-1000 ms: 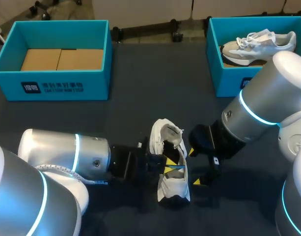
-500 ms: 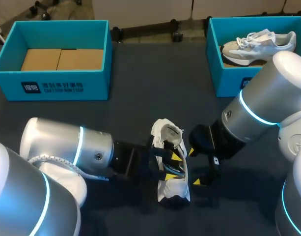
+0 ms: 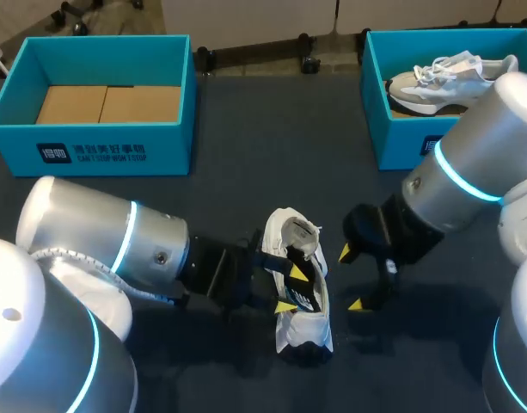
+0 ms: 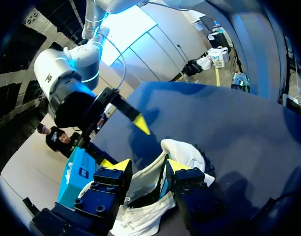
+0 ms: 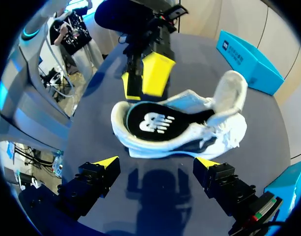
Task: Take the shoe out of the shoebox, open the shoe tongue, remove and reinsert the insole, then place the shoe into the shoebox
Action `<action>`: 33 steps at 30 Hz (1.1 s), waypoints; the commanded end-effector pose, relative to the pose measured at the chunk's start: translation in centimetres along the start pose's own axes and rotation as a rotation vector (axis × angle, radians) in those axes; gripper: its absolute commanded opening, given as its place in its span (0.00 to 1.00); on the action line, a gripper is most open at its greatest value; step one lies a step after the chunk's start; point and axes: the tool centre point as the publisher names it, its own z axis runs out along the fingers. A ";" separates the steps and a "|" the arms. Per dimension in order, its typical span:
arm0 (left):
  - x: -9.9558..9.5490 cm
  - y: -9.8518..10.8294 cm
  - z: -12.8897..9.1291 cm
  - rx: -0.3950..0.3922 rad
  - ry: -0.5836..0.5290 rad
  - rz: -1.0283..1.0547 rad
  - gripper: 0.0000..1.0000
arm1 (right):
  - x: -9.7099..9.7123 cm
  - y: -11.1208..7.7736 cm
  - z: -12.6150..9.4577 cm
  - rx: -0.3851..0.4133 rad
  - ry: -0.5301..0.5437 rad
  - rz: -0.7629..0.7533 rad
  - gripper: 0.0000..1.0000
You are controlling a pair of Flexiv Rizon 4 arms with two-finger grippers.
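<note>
The left gripper [image 4: 147, 165] is held slack, fingers parted, with the side wall of the white shoe [image 4: 183, 150] lying between them, unclamped. Over on the right gripper [image 5: 156, 165], the fingers are spread wide, nothing grasped, and the shoe is seen just ahead.

The left arm [image 3: 100, 249] and right arm [image 3: 469, 172] are fat, rounded tubes of matt silver-grey. Each is ringed by a thin glowing cyan band and narrows to a black wrist housing, and a pale braided cable [image 3: 70, 256] loops along the underside of the left one. The left gripper [image 4: 149, 165] has blocky dark fingers with round recessed screw holes and bright yellow wedge tips; the right gripper [image 5: 155, 163] looks the same, with a small red-and-green mark on its housing that may be a light or a label.
</note>
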 end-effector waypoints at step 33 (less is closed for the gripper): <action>-3.8 1.1 -2.5 -0.130 0.614 0.071 0.00 | -2.4 -8.8 -8.9 -0.132 0.042 -0.091 1.00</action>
